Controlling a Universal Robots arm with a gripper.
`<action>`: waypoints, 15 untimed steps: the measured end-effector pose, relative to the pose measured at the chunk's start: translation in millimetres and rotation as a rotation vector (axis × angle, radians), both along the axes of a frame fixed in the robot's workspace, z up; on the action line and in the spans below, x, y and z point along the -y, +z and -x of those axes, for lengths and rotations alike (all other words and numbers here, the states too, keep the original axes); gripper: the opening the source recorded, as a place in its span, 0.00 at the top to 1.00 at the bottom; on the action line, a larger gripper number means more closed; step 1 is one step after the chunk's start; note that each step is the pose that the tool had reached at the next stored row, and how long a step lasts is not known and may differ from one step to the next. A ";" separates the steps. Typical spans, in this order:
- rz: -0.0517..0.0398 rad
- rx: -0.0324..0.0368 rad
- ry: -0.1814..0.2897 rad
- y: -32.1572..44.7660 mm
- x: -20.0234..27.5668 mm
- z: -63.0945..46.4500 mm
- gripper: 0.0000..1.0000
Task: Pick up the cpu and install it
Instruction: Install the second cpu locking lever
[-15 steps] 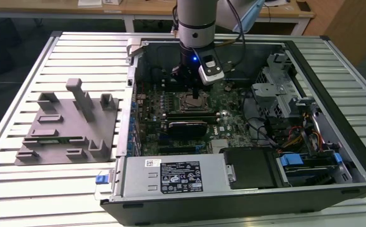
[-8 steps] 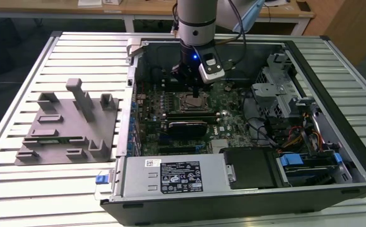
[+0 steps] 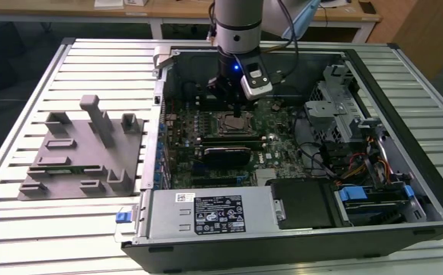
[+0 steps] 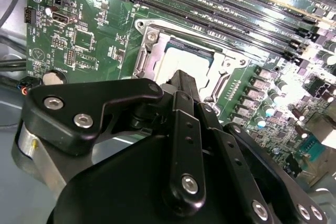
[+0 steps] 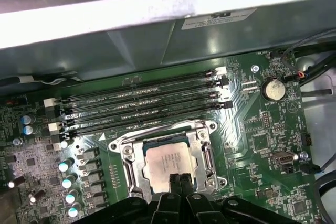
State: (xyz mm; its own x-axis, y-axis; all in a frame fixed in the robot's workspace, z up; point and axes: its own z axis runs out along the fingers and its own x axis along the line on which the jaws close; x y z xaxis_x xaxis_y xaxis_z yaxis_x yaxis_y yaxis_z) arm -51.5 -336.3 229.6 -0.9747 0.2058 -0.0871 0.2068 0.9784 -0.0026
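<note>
The cpu (image 5: pixel 169 162) lies seated in the socket (image 5: pixel 131 170) of the motherboard (image 3: pixel 271 150). The claw (image 5: pixel 180 179), fingertips pressed together, hovers just over the cpu's near edge, likely having set it down.

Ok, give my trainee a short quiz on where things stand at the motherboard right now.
1. True or false: the cpu lies outside the computer case, on the gray fixture.
2. The gripper is right above: A) the power supply, B) the cpu in its socket, C) the drive cage.
3. In the first wrist view, how many long memory slots run beside the socket?

Key: 1 false, the cpu sits in the socket on the motherboard. 2 B. 3 four.
</note>
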 end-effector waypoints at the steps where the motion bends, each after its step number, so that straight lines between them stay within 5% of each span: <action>1: 0.0000 0.0000 0.000 0.6 0.0 0.0 0.89; 15: -0.0003 0.0002 0.000 10.8 0.0 0.0 0.89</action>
State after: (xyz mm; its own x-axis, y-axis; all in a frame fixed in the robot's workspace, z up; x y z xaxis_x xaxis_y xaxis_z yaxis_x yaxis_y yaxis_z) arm -51.5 -336.2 240.3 -0.9747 0.2059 -0.0872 0.2069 0.9784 -0.0023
